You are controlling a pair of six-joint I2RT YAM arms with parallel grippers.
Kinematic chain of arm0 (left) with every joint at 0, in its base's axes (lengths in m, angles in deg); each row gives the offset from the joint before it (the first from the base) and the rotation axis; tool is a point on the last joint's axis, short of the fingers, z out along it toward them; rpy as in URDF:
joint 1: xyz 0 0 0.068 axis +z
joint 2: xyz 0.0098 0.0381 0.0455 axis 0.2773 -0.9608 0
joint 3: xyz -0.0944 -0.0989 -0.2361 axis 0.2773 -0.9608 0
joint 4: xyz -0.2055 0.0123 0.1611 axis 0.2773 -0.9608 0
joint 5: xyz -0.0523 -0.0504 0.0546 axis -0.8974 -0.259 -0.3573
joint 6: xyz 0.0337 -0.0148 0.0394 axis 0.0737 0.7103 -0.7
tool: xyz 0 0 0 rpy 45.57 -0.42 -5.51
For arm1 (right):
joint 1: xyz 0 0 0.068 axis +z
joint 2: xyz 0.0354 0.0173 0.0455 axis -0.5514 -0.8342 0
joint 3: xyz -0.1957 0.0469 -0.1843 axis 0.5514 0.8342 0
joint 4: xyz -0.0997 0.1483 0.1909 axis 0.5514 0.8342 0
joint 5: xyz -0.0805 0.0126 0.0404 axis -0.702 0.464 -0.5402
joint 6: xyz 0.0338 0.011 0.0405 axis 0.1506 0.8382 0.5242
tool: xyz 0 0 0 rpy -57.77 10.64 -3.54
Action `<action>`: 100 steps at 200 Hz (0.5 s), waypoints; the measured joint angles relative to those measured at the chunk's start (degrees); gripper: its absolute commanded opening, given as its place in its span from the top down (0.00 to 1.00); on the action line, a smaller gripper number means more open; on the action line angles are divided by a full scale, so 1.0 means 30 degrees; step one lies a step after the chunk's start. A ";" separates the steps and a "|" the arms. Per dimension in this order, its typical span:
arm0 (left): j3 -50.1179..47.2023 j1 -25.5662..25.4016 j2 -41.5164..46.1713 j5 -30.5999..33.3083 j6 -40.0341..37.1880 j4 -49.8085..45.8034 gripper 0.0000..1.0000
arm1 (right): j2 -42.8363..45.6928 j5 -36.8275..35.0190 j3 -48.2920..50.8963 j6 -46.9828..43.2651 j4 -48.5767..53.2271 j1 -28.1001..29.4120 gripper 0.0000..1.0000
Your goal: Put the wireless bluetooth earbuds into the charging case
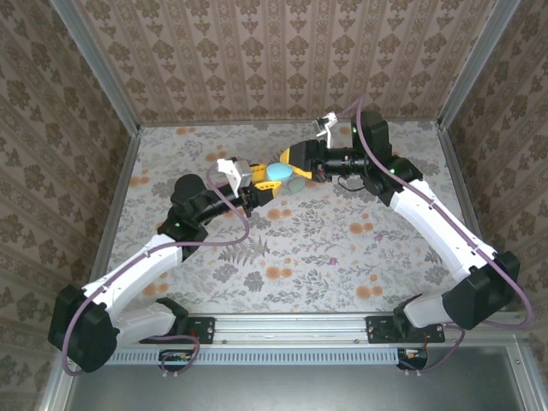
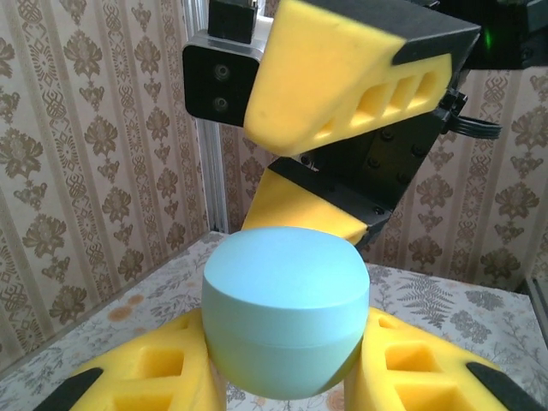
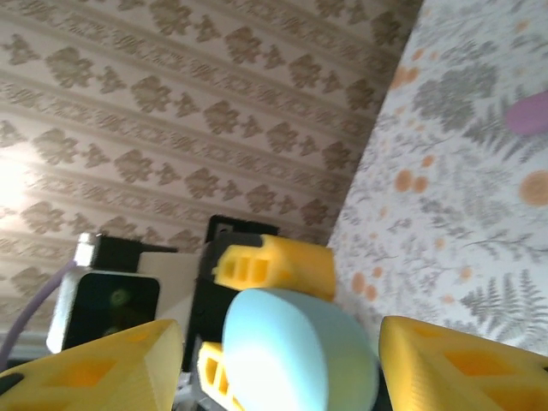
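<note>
1. The left gripper (image 1: 265,181) clamps the pale blue charging case (image 1: 277,171), lid closed, above the floral table (image 1: 325,248).
2. The right gripper (image 1: 291,164) straddles that case with its jaws spread wide, gripping nothing.
3. A small lilac object (image 3: 529,116) lies on the table, well apart.

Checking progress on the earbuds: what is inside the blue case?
The case, held by the left gripper, has its lid shut; its closed blue shell shows, the inside is covered.

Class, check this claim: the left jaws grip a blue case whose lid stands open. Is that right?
No. The lid is closed: the left jaws grip a blue case whose lid sits shut, as the left wrist view shows.
</note>
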 measured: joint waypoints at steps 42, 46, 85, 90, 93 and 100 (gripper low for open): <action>0.0000 0.0007 -0.0044 0.0029 0.0313 0.0430 0.69 | -0.0423 0.1515 0.0641 0.1304 -0.1435 0.0000 0.42; 0.0000 0.0007 -0.0044 0.0029 0.0321 0.0452 0.69 | -0.0444 0.1596 0.0656 0.1341 -0.1479 0.0000 0.43; 0.0000 0.0007 -0.0051 0.0022 0.0452 0.0780 0.69 | -0.0474 0.2186 0.0831 0.1807 -0.2069 0.0000 0.50; 0.0007 0.0000 -0.0051 0.0022 0.0459 0.0823 0.68 | -0.0474 0.2266 0.0867 0.1821 -0.2171 0.0000 0.50; 0.0007 0.0000 -0.0051 0.0029 0.0452 0.0823 0.68 | -0.0474 0.2310 0.0896 0.1851 -0.2229 0.0000 0.50; 0.0007 0.0000 -0.0051 0.0022 0.0459 0.0831 0.68 | -0.0474 0.2382 0.0969 0.1902 -0.2331 0.0000 0.50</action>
